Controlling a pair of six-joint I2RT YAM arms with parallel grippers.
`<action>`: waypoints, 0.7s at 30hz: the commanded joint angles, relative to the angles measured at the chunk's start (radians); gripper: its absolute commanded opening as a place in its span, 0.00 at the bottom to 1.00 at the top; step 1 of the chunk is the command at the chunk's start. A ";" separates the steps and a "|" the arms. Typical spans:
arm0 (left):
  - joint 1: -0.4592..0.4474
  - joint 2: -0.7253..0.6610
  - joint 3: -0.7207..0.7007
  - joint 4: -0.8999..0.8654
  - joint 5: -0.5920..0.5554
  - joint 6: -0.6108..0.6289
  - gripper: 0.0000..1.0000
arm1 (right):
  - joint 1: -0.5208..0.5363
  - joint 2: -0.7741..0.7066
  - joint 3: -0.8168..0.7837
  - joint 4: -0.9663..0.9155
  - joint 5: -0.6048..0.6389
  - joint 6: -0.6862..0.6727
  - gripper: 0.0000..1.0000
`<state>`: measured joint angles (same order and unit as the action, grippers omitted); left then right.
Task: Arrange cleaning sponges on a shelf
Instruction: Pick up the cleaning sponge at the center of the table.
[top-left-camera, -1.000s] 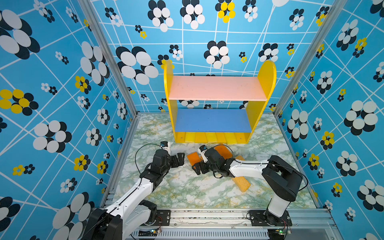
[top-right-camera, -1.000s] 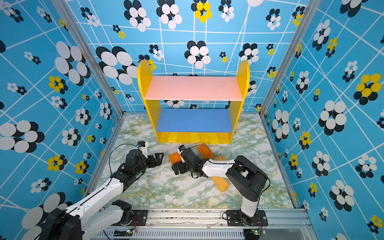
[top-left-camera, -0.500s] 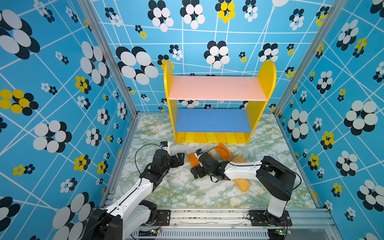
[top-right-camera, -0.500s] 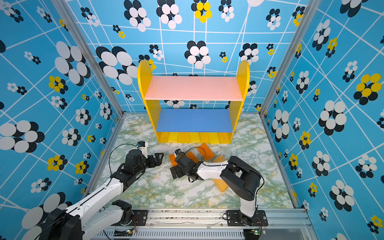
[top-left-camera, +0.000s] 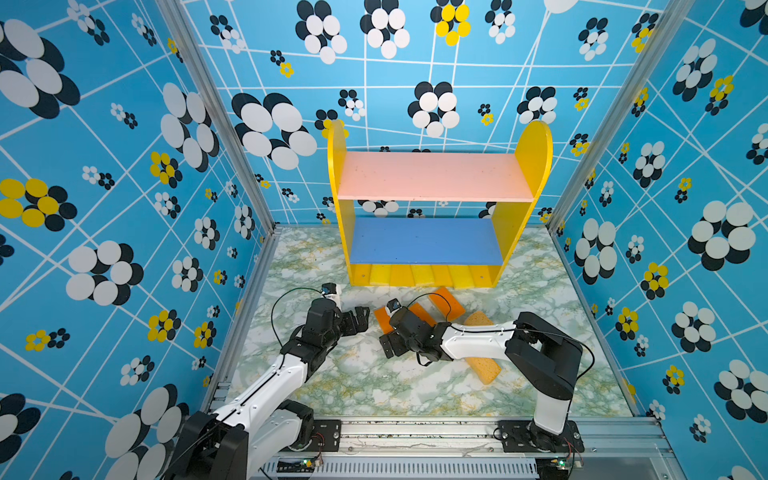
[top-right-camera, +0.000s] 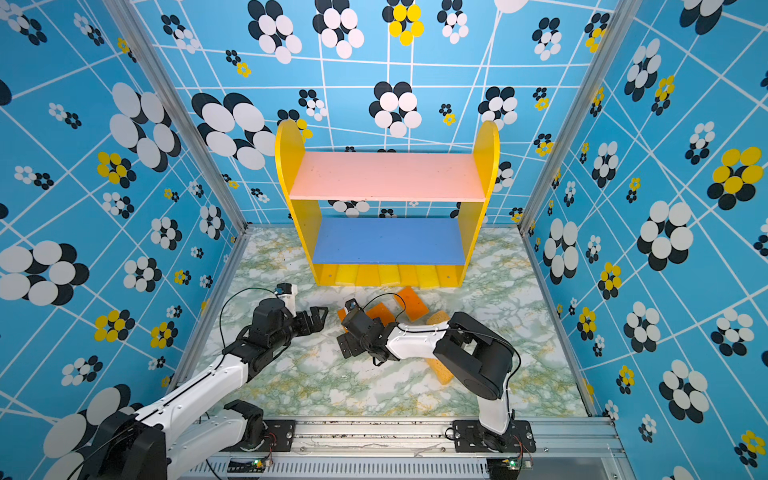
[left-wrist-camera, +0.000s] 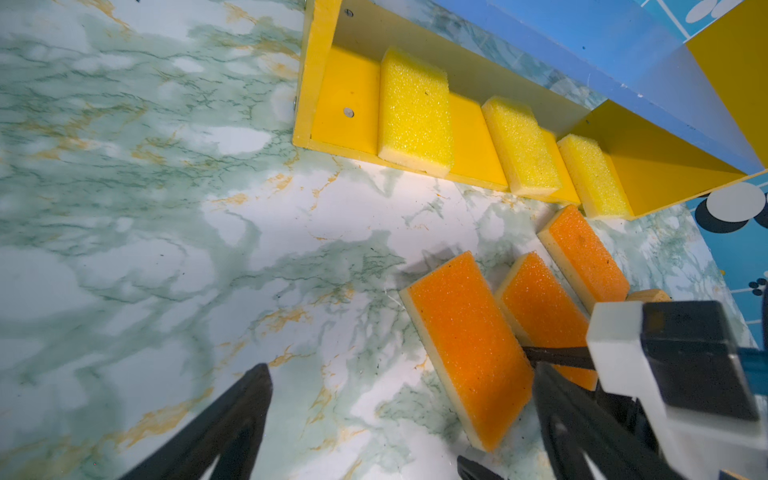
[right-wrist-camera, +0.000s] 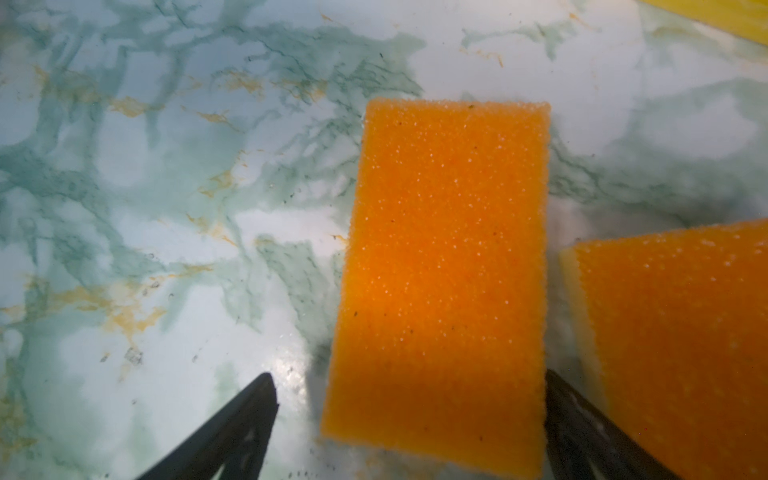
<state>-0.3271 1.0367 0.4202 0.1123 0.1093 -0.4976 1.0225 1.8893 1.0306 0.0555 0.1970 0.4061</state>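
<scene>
Right fingers (top-left-camera: 390, 345) of mine gape empty astride an orange sponge (right-wrist-camera: 440, 270); closing off-centre, I may shove it against its neighbour (right-wrist-camera: 673, 332).

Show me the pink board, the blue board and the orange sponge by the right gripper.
pink board (top-left-camera: 432, 176): a top view, face centre.
blue board (top-left-camera: 424, 241): a top view, face centre.
orange sponge (right-wrist-camera: 444, 270): right wrist view, orange face centre.

Light was bright and even; top views bowed at the edges; the orange sponge (right-wrist-camera: 440, 270) looked sharp.
</scene>
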 joint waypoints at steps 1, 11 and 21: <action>0.009 0.012 0.032 0.024 0.020 -0.002 0.99 | 0.011 0.023 0.022 -0.049 0.027 -0.010 0.99; 0.008 0.003 0.054 -0.006 -0.004 -0.004 0.99 | 0.013 0.014 0.021 -0.049 0.021 -0.027 0.96; 0.009 -0.015 0.046 -0.014 -0.020 0.008 0.99 | 0.015 0.000 0.020 -0.068 0.034 -0.023 0.93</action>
<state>-0.3271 1.0412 0.4473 0.1089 0.1085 -0.4980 1.0283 1.8950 1.0428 0.0315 0.2096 0.3843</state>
